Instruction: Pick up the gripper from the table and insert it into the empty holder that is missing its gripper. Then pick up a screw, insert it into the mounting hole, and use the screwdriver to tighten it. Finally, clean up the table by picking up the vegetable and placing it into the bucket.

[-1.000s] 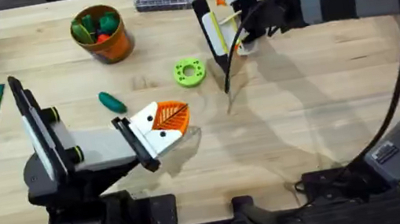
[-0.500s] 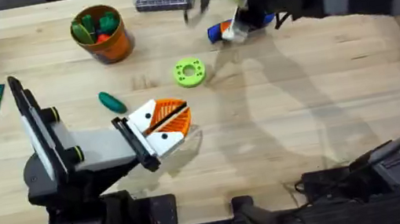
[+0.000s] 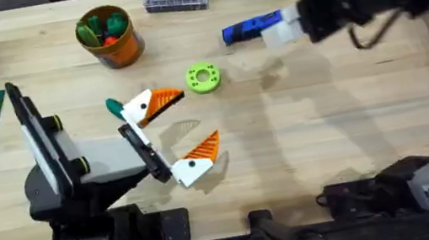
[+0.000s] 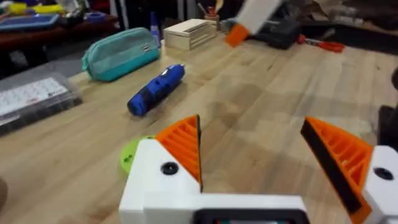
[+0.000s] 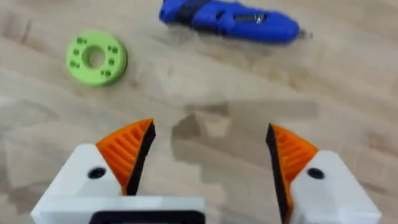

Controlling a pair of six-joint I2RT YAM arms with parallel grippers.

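Since a second ago the left gripper [image 3: 167, 135] is splaying open beside the vegetable [image 3: 115, 108], while the open right gripper [image 5: 208, 155] is leaving the screwdriver [image 3: 252, 27] lying beyond the green disc [image 3: 203, 77], so bucketing comes next.

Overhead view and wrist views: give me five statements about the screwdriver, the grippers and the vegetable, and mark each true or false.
1. The blue screwdriver lies on the table. True.
2. The left gripper is shut. False: it is open, empty.
3. The vegetable sits in the orange bucket. False: it lies on the table by the left gripper.
4. The right gripper is open, holding nothing. True.
5. The green holed disc is stacked on the screwdriver. False: they lie apart.
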